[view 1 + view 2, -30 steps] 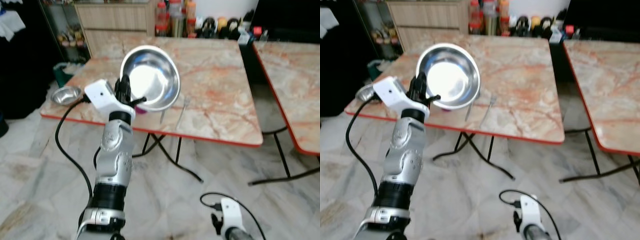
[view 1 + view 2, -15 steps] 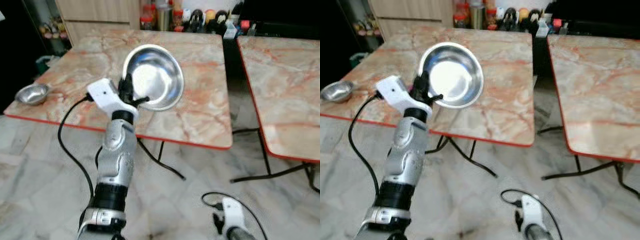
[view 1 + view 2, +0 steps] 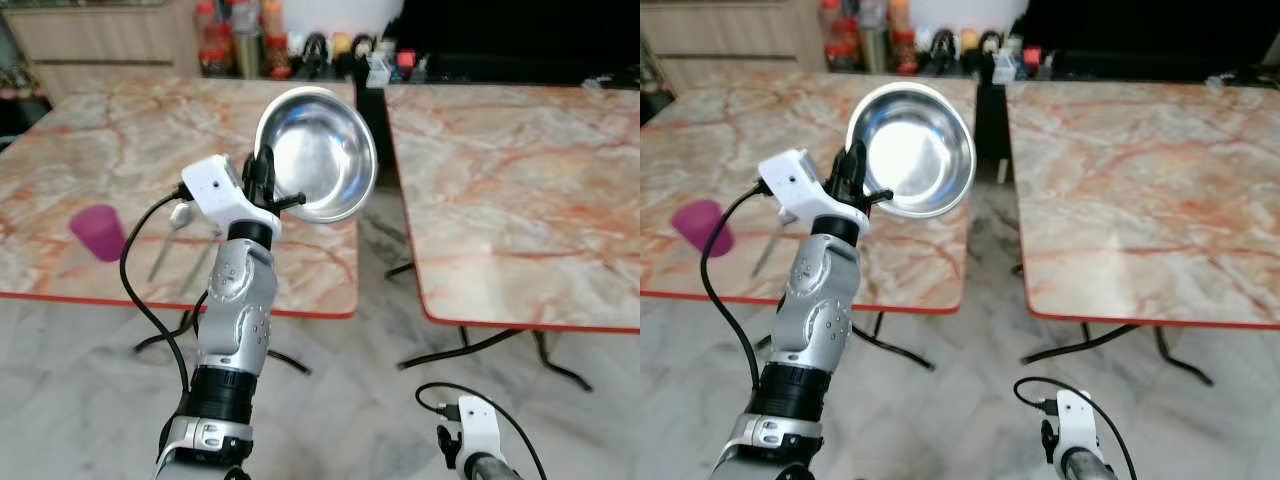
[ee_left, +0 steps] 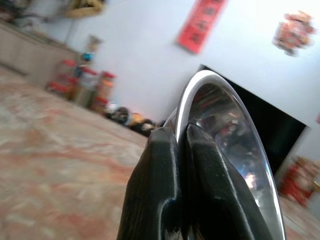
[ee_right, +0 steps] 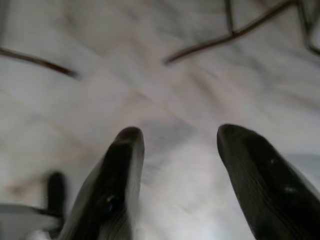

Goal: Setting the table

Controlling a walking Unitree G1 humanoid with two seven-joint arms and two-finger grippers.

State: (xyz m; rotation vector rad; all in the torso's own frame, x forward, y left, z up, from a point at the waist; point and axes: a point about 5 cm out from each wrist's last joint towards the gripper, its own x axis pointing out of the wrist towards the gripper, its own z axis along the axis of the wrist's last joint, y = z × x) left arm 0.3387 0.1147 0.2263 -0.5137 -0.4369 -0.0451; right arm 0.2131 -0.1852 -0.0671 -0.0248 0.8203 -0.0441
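Two square tabletops of orange-veined marble pattern with thin red edging stand side by side on black folding legs over a pale, glossy marble floor (image 3: 330, 390). On the left tabletop (image 3: 90, 130) sits a small purple cup (image 3: 98, 232) near the middle of its front edge, and beside it lie two slim metal utensils (image 3: 165, 250), partly hidden behind the arm and blurred. The right tabletop (image 3: 520, 180) is cut off at the right edge. Along the far wall stand bottles and jars (image 3: 300, 45), too small to tell apart, next to a pale wooden cabinet (image 3: 90, 40) and a black TV screen.

The left arm rises upright from the near edge, silver and jointed, with a white wrist block and a black cable looping from it. The left gripper (image 3: 262, 178) has its black fingers (image 4: 165, 190) pressed together on the rim of a round, shiny steel bowl (image 3: 320, 155), held high and tipped on edge, with its hollow side facing the camera, in front of the left tabletop's right corner. In the left wrist view the rim runs thin and bright between the two fingers.

The right gripper (image 5: 175, 165) hangs low over the floor, its fingers spread apart and holding nothing; in the head views its white wrist and cable show at the near edge.
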